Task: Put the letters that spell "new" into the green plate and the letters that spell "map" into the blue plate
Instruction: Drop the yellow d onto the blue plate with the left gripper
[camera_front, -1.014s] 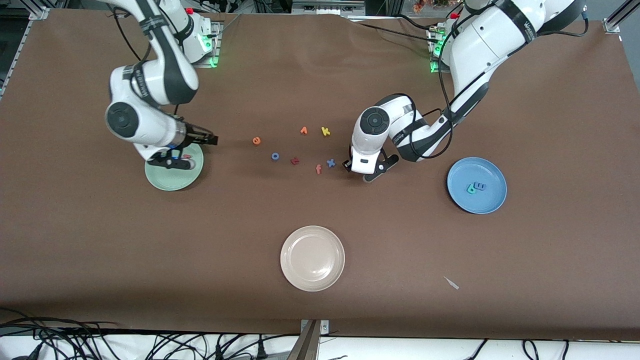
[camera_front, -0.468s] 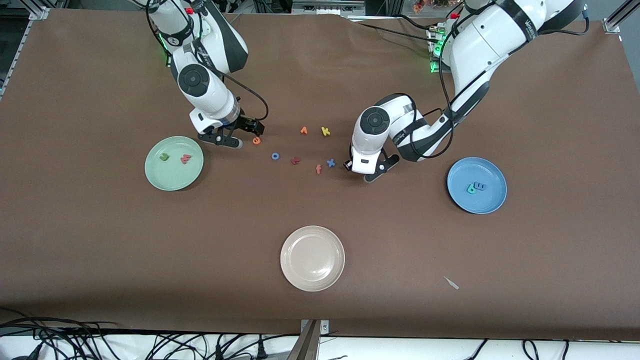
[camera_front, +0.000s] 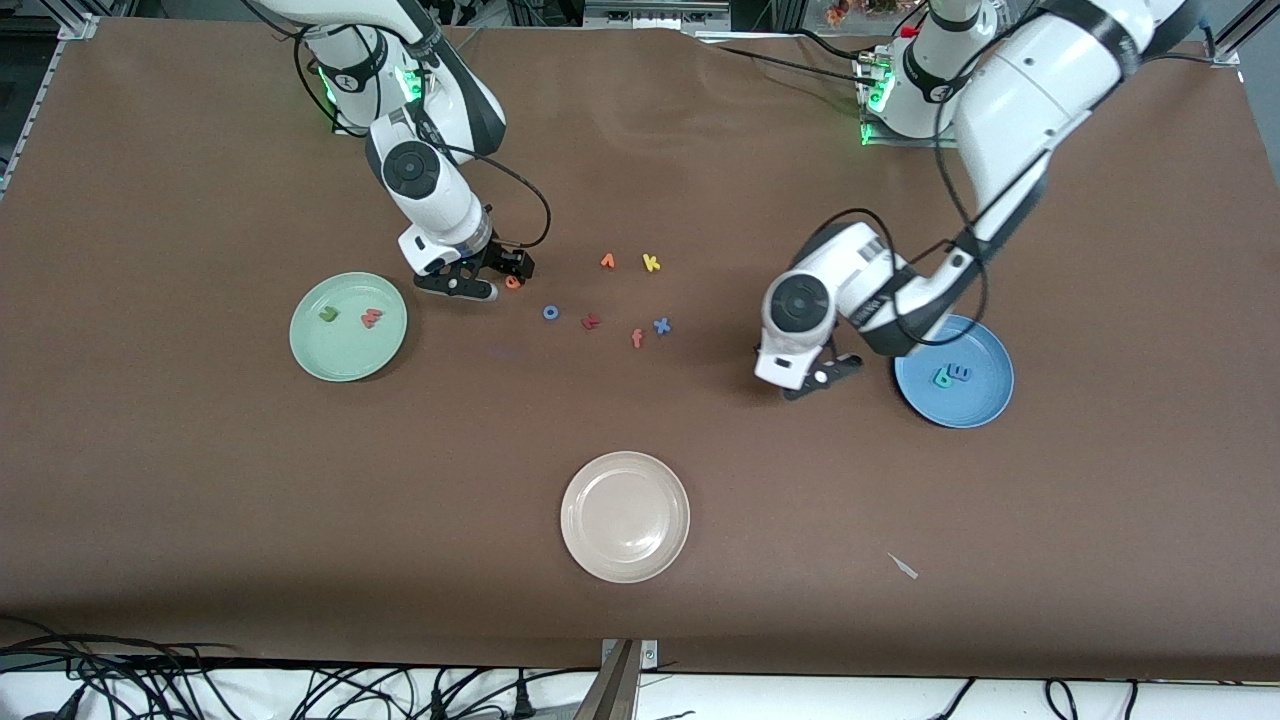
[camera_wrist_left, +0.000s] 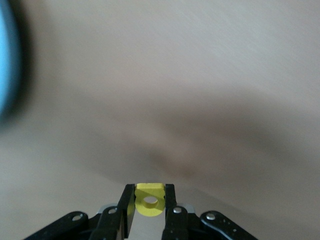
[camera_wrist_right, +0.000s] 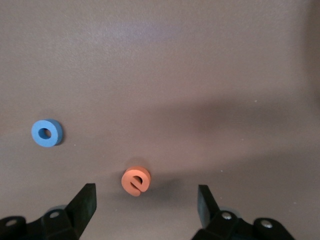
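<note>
My left gripper (camera_front: 808, 383) hangs over the bare cloth beside the blue plate (camera_front: 985, 400), shut on the yellow "p" (camera_wrist_left: 150, 200), which sits between its fingers. The plate's rim (camera_wrist_left: 7, 65) shows in the left wrist view. A teal "a" (camera_front: 942, 378) and a blue "m" (camera_front: 960, 372) lie in that plate. My right gripper (camera_front: 495, 277) stands open and low at the orange "e" (camera_front: 513, 282), which lies between its fingers (camera_wrist_right: 86, 200) on the cloth (camera_wrist_right: 136, 181). The green plate (camera_front: 340, 360) holds the green "n" (camera_front: 327, 313) and the salmon "w" (camera_front: 371, 318).
Loose letters lie mid-table: a blue "o" (camera_front: 550, 312), a dark red letter (camera_front: 590, 321), a salmon "f" (camera_front: 637, 338), a blue "x" (camera_front: 661, 325), a yellow "k" (camera_front: 651, 263) and an orange one (camera_front: 607, 261). A beige-white plate (camera_front: 625, 516) sits nearer the front camera.
My right gripper left the green plate and came down around the orange "e". My left gripper shut on the yellow "p" and carried it toward the blue plate.
</note>
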